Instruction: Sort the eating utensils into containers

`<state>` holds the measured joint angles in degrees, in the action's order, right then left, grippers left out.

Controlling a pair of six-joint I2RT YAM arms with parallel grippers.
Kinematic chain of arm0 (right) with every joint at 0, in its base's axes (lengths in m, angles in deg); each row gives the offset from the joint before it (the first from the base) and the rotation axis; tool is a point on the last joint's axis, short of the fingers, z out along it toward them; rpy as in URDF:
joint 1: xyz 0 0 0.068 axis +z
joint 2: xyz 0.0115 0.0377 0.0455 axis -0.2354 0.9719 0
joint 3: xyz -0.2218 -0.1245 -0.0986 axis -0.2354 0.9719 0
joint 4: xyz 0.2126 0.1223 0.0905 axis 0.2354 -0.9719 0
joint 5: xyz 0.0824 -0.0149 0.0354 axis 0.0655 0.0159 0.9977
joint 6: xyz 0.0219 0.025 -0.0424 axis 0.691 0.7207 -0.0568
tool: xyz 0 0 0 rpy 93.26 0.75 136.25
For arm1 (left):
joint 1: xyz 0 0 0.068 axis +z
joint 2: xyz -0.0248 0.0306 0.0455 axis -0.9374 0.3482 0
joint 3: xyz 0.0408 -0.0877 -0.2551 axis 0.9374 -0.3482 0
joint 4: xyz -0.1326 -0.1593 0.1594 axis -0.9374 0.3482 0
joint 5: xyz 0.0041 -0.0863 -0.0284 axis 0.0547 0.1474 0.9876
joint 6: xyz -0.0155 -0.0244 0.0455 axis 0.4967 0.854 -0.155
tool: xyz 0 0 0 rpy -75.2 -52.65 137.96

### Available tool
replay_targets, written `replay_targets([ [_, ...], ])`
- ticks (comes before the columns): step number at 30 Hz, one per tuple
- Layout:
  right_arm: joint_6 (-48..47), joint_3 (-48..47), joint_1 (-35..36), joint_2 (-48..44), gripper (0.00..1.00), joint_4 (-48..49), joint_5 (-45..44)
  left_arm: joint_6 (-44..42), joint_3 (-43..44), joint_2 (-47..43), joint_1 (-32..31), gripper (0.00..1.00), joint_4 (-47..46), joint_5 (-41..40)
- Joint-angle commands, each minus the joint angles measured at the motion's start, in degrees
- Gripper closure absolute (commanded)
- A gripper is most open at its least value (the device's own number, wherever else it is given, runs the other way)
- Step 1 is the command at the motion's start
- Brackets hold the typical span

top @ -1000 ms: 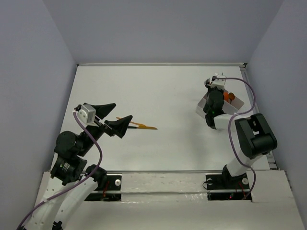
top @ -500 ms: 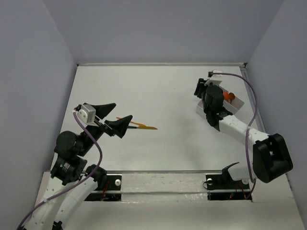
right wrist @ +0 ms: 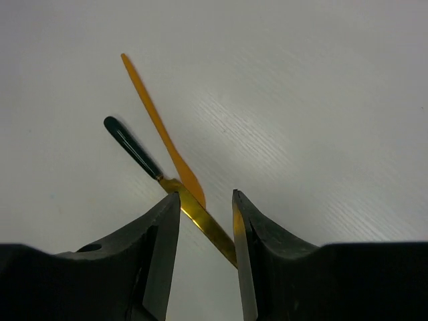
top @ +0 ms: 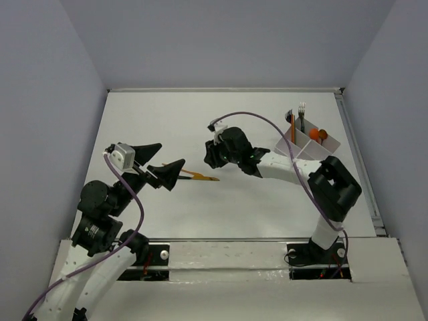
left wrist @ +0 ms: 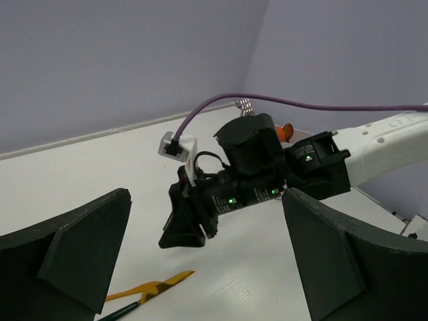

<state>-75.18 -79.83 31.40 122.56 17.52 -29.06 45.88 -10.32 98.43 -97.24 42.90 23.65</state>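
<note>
While the orange stick [right wrist: 159,127] and green-handled stick [right wrist: 134,148] lie touching on the table [top: 267,200], the right gripper [right wrist: 206,204] has swung over from the box [top: 309,148] and now hovers half-open over them, empty, left gripper [top: 172,154] wide nearby: pickup's next, I'd say.

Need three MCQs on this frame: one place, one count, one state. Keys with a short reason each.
1. The white container sits: A) near left, B) far right, C) centre.
2. Utensils lying under the right fingers: A) one, B) two, C) four.
3. The left fingers are: A) open and empty, B) shut on a fork, C) shut on a spoon.
Key: 1B, it stands toward the far right corner. 2B, an orange utensil and a green-handled utensil. 3A, they are wide apart with nothing between them.
</note>
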Motion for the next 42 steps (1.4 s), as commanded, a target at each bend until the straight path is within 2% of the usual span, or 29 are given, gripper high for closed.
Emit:
replay_targets([
  [1,-2.23,-10.14,2.97,5.78,0.56,-6.19,0.85,-0.17,-0.34,1.25,0.37,0.01,-2.5,-0.07],
  [4,-2.41,-15.95,4.2,10.35,0.57,-10.96,1.63,-0.26,-0.43,1.08,0.9,0.01,-2.59,-0.24],
  [10,-2.5,-20.95,8.76,15.89,0.57,-12.98,3.39,-0.09,-0.34,1.52,1.42,0.01,-2.68,0.54],
  [13,-2.67,-23.5,10.09,18.0,0.5,-13.42,4.27,0.0,-0.43,1.26,1.42,0.01,-2.68,0.63],
  [22,-3.64,-35.54,10.71,27.23,0.47,-16.85,7.08,0.09,-0.43,1.26,1.42,0.01,-2.85,1.07],
  [28,-4.17,-42.49,11.76,33.91,0.44,-19.49,5.32,0.18,-0.52,1.08,1.42,0.01,-3.03,1.34],
  [36,-3.55,-45.22,14.13,36.91,0.44,-20.72,7.08,0.27,-0.52,0.99,1.42,0.01,-3.11,1.69],
  [42,-3.38,-39.79,15.81,33.14,0.47,-19.49,6.91,0.27,-0.52,0.99,1.42,0.01,-3.12,1.69],
])
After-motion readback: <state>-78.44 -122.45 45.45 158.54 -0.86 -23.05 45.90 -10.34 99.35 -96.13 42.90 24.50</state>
